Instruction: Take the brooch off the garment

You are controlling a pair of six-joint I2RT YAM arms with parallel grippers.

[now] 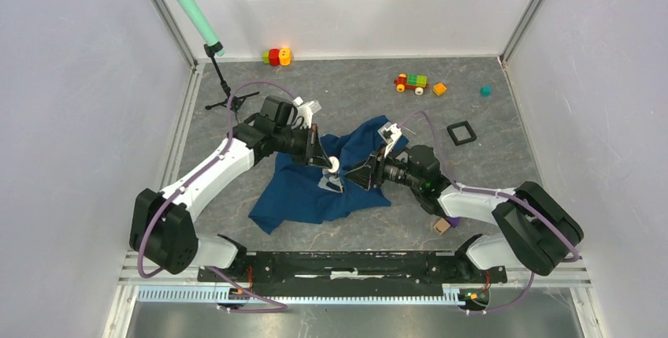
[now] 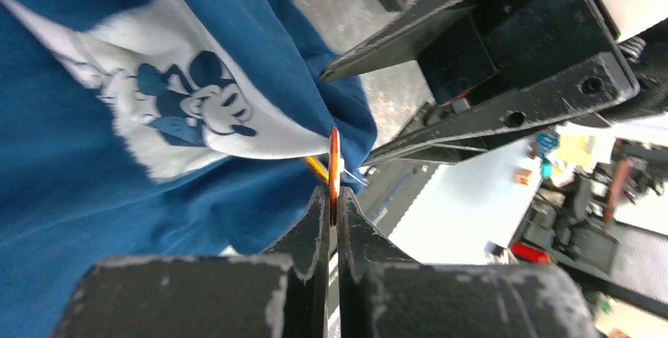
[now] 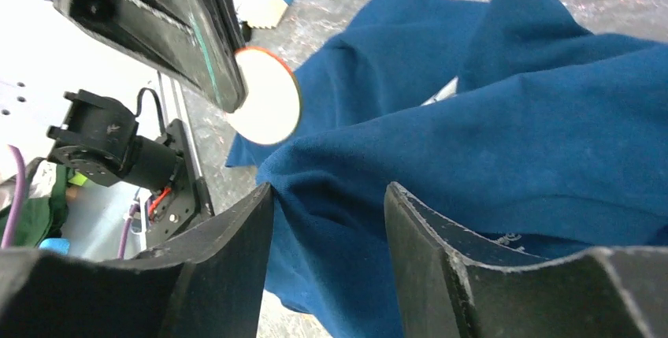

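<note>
The garment (image 1: 307, 192) is a dark blue T-shirt crumpled mid-table; its mouse print shows in the left wrist view (image 2: 189, 109). The brooch (image 1: 334, 165) is a round white disc with an orange rim. My left gripper (image 1: 329, 163) is shut on the brooch's edge (image 2: 334, 165), and a thin pin still runs from it to the fabric. In the right wrist view the brooch (image 3: 268, 95) hangs at the left fingers beside the shirt (image 3: 512, 117). My right gripper (image 3: 327, 192) is open, its jaws straddling a raised fold of shirt just below the brooch.
A toy train (image 1: 410, 83), orange block (image 1: 439, 89) and teal cube (image 1: 485, 91) lie at the back right. A black square frame (image 1: 462, 133) lies right of the shirt. A small tripod (image 1: 224, 90) stands back left, and a wooden cube (image 1: 441, 226) lies by the right arm.
</note>
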